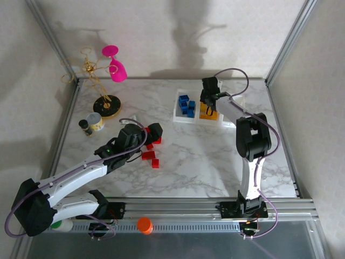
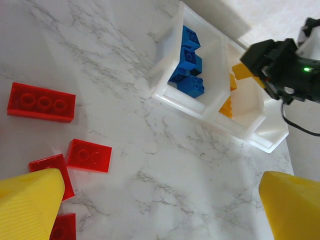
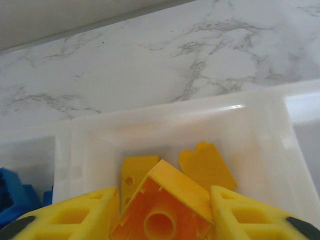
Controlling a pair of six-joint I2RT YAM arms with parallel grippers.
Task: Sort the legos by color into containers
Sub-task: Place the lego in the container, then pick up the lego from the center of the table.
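Legos (image 1: 149, 155) lie in two places on the marble table (image 1: 215, 167): loose on the left half, and already in the containers (image 1: 177, 109) at the far right-centre.

The red legos (image 2: 89, 155) are the loose ones, scattered flat on the table. In the left wrist view they sit at the left side of the frame, one long piece (image 2: 41, 102) farthest out and three shorter ones beside and partly under the left finger. The left gripper (image 2: 160, 200) hangs over them with its fingers spread wide and nothing between them. From above, the left gripper (image 1: 153, 131) is just beside the far edge of the red cluster.

The blue legos (image 1: 186, 105) are piled in the leftmost tray of the row.

The right gripper (image 1: 207, 103) is over the middle tray. In its own wrist view, a yellow brick (image 3: 172, 187) sits tilted between the fingers of the right gripper (image 3: 165, 197), with its hollow underside facing the camera and close against both fingers. Whether it is pinched or resting free cannot be told. Two more yellow legos (image 3: 207, 165) lie on the tray floor just beyond it, inside the whitish wall (image 3: 165, 117).
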